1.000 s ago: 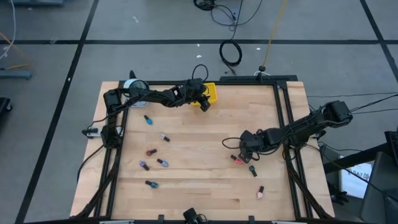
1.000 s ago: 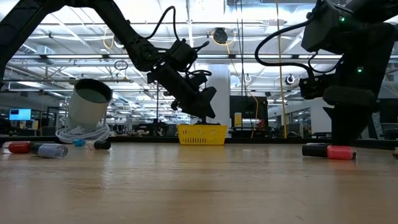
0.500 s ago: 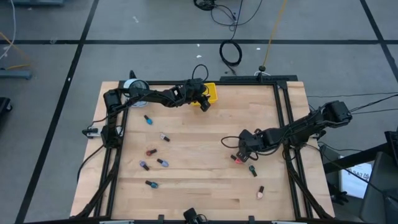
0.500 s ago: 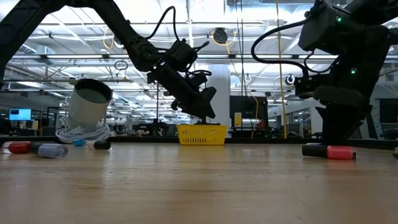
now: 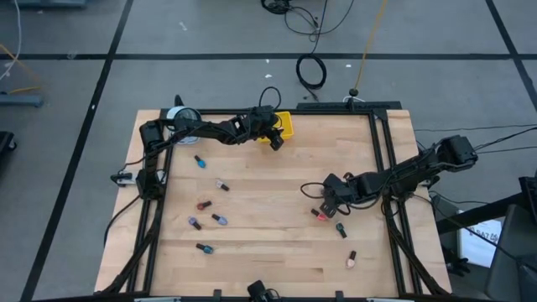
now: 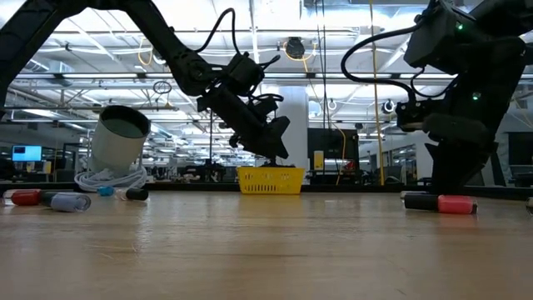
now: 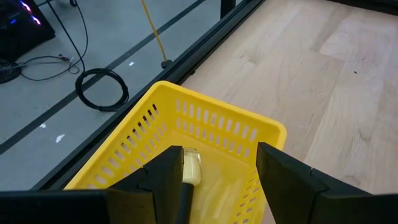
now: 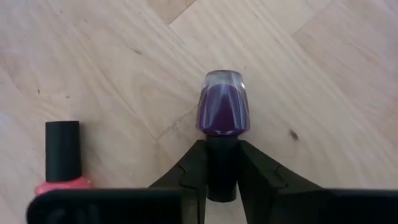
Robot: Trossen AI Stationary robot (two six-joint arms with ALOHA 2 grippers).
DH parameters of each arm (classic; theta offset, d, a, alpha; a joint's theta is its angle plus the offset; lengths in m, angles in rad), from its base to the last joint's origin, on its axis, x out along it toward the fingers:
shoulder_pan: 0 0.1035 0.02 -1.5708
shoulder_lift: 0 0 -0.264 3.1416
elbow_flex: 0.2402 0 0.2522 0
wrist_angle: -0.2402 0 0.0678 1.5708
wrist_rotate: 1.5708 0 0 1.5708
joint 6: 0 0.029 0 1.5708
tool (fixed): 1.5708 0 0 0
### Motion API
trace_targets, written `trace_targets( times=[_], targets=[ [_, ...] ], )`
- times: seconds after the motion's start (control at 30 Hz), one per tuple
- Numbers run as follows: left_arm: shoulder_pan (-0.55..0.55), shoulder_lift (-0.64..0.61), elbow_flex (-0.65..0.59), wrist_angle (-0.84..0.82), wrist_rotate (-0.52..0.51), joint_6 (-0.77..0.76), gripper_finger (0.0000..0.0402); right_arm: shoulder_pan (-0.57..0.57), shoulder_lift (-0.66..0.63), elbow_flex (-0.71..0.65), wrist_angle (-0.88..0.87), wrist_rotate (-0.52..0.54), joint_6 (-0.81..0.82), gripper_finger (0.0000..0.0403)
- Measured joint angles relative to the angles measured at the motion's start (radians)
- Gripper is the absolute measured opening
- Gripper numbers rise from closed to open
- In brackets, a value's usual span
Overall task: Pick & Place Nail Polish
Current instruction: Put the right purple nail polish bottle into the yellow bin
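Nail polish bottles lie scattered on the wooden table. My right gripper [image 5: 325, 204] is down at the table's right middle, shut on a purple bottle [image 8: 222, 106] with a black cap. A red bottle [image 8: 62, 163] lies right beside it on its side [image 5: 320, 215]. My left gripper [image 5: 275, 138] hovers open over the yellow tray [image 7: 205, 134] at the far edge, touching nothing. A pale bottle [image 7: 190, 167] lies inside the tray. My right gripper pinches the purple bottle's black cap [image 8: 222, 163] between its two fingers [image 8: 194, 171]. The fingers come from above and lie along the bottle, whose glass body points away from them. The bottle seems to lie on the wood.
Several more bottles lie left of centre [image 5: 204, 205], a dark one [image 5: 341, 229] and a pink one [image 5: 351, 259] toward the near right. A grey-white tape roll [image 6: 121, 137] with a cable stands at the far left corner. Black frame rails [image 5: 382, 159] run along the table's sides.
My right gripper has sunk a little toward the table beside the red bottle and has shut on the purple bottle's cap.
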Motion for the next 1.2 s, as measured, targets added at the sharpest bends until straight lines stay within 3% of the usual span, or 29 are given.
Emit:
trace_targets(
  times=[0.23,0.8,1.0,1.2],
  targets=[
    [0.0,0.0,0.0,0.0,-0.001,0.0,0.02,0.0,-0.109,-0.007,0.053,0.058,-0.098,0.0051],
    [-0.005,0.0,0.0,-0.001,-0.012,0.004,0.02,-0.027,-0.521,-0.003,0.099,0.356,-0.484,0.0051],
    [-0.005,0.0,0.0,-0.001,-0.013,0.004,0.02,-0.106,-0.638,-0.003,0.096,0.352,-0.7,0.0051],
    [-0.007,0.0,0.0,0.008,-0.013,0.004,0.02,-0.19,-0.72,-0.002,0.105,0.35,-0.809,0.0051]
  ],
)
